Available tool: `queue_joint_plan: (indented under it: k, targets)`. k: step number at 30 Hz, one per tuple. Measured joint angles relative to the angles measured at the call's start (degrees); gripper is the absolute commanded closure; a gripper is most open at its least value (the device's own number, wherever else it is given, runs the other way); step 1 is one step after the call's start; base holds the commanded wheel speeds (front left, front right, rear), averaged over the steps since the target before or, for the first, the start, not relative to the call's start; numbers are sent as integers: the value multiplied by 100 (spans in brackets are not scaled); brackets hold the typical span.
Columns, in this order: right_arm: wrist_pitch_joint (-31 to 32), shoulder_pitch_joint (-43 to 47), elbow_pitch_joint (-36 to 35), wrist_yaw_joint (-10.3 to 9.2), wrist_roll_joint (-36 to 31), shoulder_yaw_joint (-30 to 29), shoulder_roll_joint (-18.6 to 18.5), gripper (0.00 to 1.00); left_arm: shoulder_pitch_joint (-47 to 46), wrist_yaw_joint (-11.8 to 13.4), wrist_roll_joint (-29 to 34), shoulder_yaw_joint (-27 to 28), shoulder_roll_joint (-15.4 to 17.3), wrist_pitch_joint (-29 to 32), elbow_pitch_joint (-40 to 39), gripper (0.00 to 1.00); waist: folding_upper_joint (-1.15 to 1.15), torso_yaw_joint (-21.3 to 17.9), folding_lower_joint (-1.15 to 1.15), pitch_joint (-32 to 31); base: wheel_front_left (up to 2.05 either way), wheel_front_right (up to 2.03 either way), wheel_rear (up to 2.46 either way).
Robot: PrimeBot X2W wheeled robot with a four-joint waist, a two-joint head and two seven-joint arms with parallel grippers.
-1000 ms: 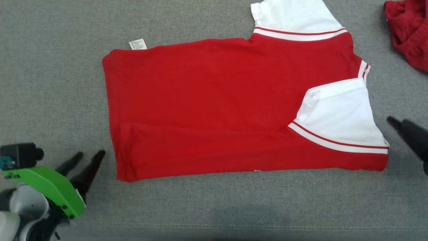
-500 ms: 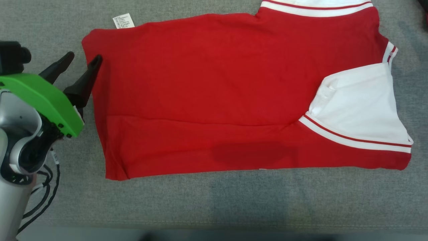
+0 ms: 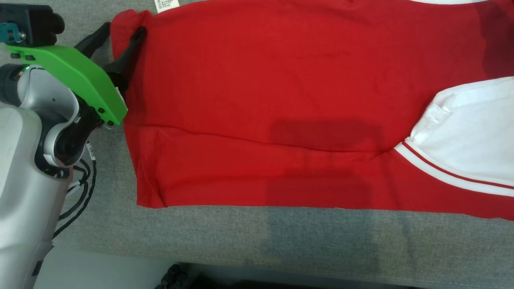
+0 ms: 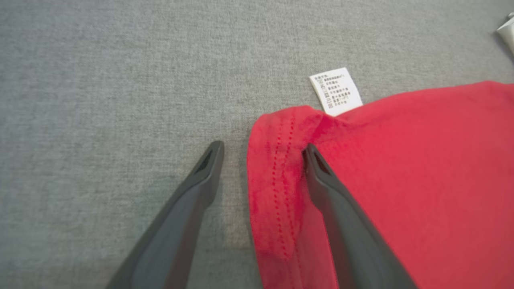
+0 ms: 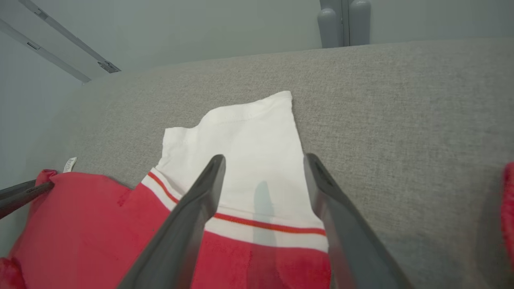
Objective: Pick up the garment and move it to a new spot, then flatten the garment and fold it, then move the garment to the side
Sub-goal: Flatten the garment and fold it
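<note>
garment [image 3: 281,80]: flat | your left gripper [image 4: 263,147]: has reached hem corner [image 4: 277,128], spread astride | right gripper [image 5: 265,157]: spread over sleeve [image 5: 249,132] | next: pinch, fold

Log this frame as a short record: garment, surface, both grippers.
garment: red shirt with white sleeves, spread flat, near side folded in
surface: grey fabric
left gripper: open, fingers either side of the hem corner by the care label, nothing gripped
right gripper: open, over the far white sleeve, nothing gripped
</note>
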Motion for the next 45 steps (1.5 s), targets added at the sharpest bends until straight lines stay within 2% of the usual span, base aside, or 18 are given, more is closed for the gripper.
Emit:
queue_joint_plan:
  k: [1,2,3,7,12,23,24,25,26,27,28,31,36,41,45]
  targets:
    - [-1,-27,87,1,-36,20,35,0,-28,-59,-9,-41,-59,-16,54,68,0,33,0,14,0,0,0]
    - [-2,-57,183,4,-54,41,63,0,-66,-102,-11,-74,-104,-22,83,92,0,66,0,23,0,0,0]
    - [-9,-70,266,10,-79,55,82,0,-104,-155,-30,-114,-142,-34,105,100,0,98,0,29,0,0,0]
    - [-98,-201,612,10,-221,89,108,0,-188,-374,-53,-271,-370,-93,244,100,0,225,0,23,0,0,0]
    - [-152,-509,904,8,-296,114,151,0,-281,-531,-60,-438,-563,-136,359,100,0,392,0,3,0,0,0]
    - [69,-1007,1573,-149,-635,400,208,0,-535,-722,-41,-631,-817,-213,653,100,0,695,0,48,0,0,0]
    - [77,-1054,1619,-151,-647,427,250,10,-548,-747,-41,-646,-822,-234,677,100,0,705,0,51,0,0,0]
    - [88,-1105,1672,-175,-650,450,294,49,-555,-753,-41,-656,-832,-241,701,100,0,711,0,50,0,0,0]
    - [113,-1160,1718,-207,-661,472,324,63,-564,-755,-37,-659,-842,-248,732,100,0,714,0,48,0,0,0]
    - [126,-1206,1748,-225,-694,506,335,95,-577,-779,-36,-668,-848,-248,772,100,0,715,0,46,0,0,0]
    - [125,-1254,1775,-231,-712,520,360,100,-591,-798,-32,-665,-847,-260,801,100,0,714,0,45,0,0,0]
    - [63,-1383,1842,-237,-757,611,563,100,-598,-805,-14,-653,-834,-366,869,100,0,680,0,34,0,0,0]
    - [-512,-1536,1780,-54,-713,476,842,100,-605,-831,1,-494,-824,-639,1115,100,0,549,0,-40,0,0,0]
    - [-905,-1285,1623,318,-533,449,959,100,-553,-848,-2,-377,-834,-912,1332,100,0,427,0,-183,0,0,0]
    - [-1232,-775,1501,500,-305,363,1042,100,-380,-851,-36,-328,-844,-1125,1483,100,0,334,0,-337,0,0,0]
